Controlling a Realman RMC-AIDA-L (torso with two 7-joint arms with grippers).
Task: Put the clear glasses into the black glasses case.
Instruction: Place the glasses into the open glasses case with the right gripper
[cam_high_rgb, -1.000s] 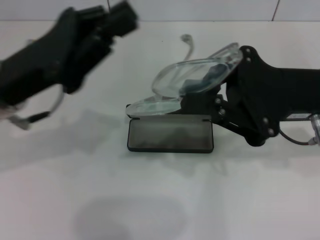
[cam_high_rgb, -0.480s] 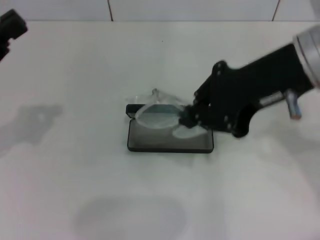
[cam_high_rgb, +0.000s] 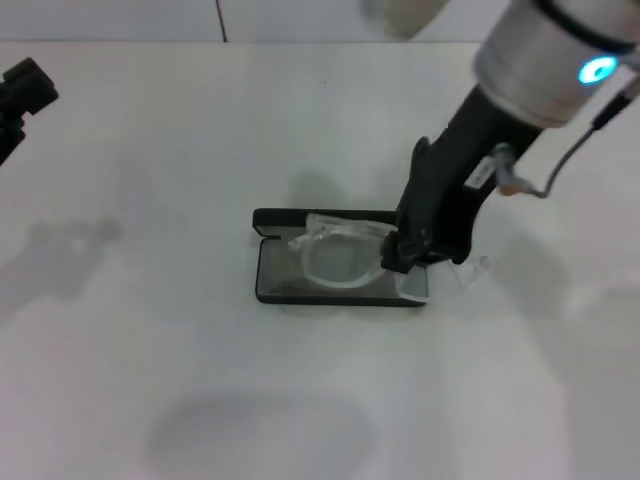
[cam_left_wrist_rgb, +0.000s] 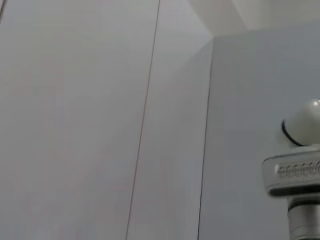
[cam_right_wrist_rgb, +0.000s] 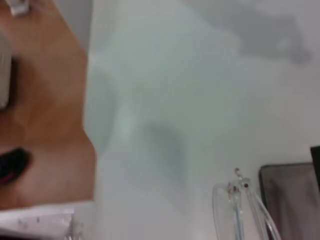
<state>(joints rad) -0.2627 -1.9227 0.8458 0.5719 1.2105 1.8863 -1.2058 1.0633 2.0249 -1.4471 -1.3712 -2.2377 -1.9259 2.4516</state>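
the right gripper (cam_high_rgb: 405, 252) is lowering the clear glasses (cam_high_rgb: 340, 258) toward the black glasses case (cam_high_rgb: 275, 282) mid-desk, apparently still pinching them; release remains.

The right arm (cam_high_rgb: 545, 60) is a fat silver-grey cylinder with a glowing cyan ring light on it, and a thin grey cable loops off the side. Its right gripper (cam_high_rgb: 405, 252) is chunky matte black plastic with a small white label. The left gripper (cam_high_rgb: 25, 90) is just a blocky black bit.
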